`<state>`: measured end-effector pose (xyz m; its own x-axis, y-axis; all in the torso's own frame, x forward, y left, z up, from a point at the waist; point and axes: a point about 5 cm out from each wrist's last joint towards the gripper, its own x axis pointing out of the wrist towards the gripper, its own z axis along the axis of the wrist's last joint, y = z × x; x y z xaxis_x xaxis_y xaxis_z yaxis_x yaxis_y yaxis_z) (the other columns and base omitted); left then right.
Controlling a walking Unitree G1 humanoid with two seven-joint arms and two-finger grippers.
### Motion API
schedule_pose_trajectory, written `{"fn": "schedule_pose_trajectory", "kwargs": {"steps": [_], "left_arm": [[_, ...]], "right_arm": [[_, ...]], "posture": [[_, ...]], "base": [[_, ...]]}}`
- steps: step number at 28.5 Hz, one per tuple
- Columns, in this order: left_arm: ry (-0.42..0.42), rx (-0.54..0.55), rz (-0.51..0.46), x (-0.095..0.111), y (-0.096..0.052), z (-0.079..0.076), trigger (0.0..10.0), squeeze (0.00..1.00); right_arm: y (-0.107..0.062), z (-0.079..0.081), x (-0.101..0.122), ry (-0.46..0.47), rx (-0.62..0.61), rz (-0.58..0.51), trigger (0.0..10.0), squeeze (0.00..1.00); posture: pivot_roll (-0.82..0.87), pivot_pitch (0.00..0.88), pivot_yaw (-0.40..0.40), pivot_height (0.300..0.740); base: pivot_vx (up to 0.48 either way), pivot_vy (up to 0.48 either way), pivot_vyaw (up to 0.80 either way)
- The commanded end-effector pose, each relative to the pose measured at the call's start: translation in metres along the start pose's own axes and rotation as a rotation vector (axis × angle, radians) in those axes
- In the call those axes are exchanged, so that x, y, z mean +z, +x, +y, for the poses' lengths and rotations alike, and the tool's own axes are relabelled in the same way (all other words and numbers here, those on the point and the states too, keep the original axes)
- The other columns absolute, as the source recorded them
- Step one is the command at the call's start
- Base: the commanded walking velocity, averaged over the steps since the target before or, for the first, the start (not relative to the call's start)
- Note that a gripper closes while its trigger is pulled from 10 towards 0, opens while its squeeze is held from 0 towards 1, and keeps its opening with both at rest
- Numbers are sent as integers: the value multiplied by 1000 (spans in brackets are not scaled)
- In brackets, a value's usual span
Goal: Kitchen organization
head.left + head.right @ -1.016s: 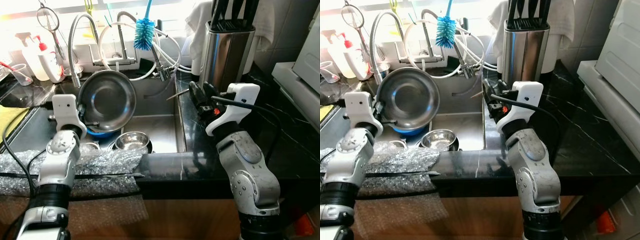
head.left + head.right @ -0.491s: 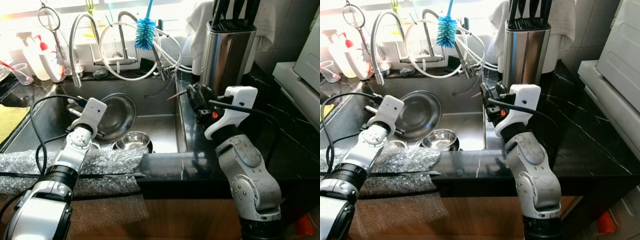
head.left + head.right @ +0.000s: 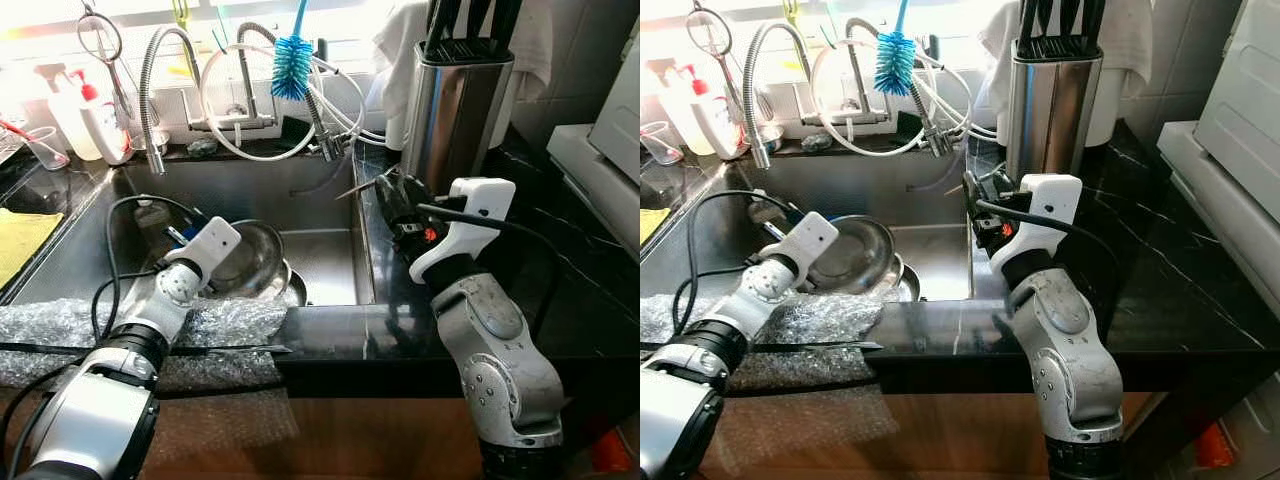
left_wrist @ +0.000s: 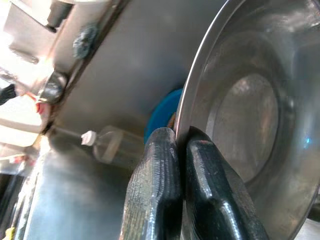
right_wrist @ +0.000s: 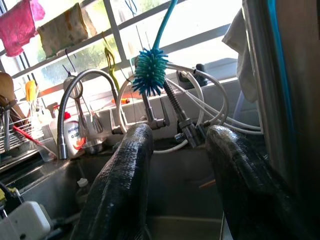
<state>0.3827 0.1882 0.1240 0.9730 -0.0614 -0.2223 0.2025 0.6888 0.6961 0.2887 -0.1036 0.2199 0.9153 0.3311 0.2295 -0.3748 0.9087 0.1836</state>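
Steel bowl (image 3: 248,262) sits low in the sink (image 3: 320,255), centre-left of frame, its rim pinched tight by the left gripper (image 4: 182,150) for control; right gripper (image 5: 177,165), fingers spread, waits over the counter

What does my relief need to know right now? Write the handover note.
Left gripper: shut on the rim of the steel bowl, holding it tilted low in the sink, above other dishes.
Right gripper: open, empty, over the counter beside the knife block.
Done: bowl is gripped and down in the sink.
Left: set it down, release, then sort the rest of the sink; final spot for the bowl is unclear.
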Motion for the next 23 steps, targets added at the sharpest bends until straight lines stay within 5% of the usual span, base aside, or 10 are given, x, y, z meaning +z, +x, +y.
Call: {"fn": "schedule_pose_trajectory", "kwargs": {"steps": [1,2,4,5,23], "left_arm": [[13,-8,-22,7,2,3,10000,0],[8,-20,-22,7,3,0,10000,235],[2,-22,-21,7,3,0,10000,918],[-3,-23,-22,7,3,-1,10000,1000],[-95,-14,-31,10,4,2,10000,1000]], "right_arm": [[-1,5,2,-2,11,-2,10000,0],[-1,4,2,-2,10,-1,10000,0],[-1,4,2,-1,9,0,10000,0],[-1,4,2,-1,8,0,10000,0],[-1,4,1,2,3,3,10000,0]], "posture": [[-156,0,105,740],[-156,0,105,740],[-156,0,105,740],[-156,0,105,740],[-153,0,105,740]], "base": [[0,0,0],[0,0,0],[0,0,0],[0,0,0],[0,0,0]]}}
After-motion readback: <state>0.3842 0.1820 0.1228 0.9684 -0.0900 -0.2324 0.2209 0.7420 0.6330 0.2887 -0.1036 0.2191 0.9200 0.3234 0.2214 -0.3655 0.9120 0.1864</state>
